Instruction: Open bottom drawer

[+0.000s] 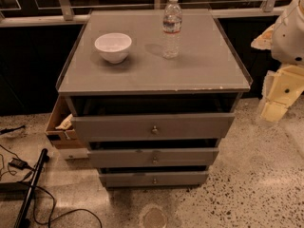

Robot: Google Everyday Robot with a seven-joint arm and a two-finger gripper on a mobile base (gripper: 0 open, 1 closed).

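A grey cabinet (152,70) stands in the middle of the camera view with three drawers, each front a little out from the frame. The bottom drawer (137,179) is the narrowest and lowest, with one small round metal knob (154,180) at its centre, and shows a thin dark gap above its front. The mid-sized drawer front (128,157) and the widest top front (123,126) sit above it. My gripper (274,109) hangs at the right edge of view, beside the cabinet, higher than the top drawer and well apart from the bottom drawer.
A white bowl (113,46) and a water bottle (172,27) stand on the cabinet top. A cardboard box (58,125) leans against the cabinet's left side. Cables and a black bar (29,191) lie on the speckled floor at left. A dark railing runs behind.
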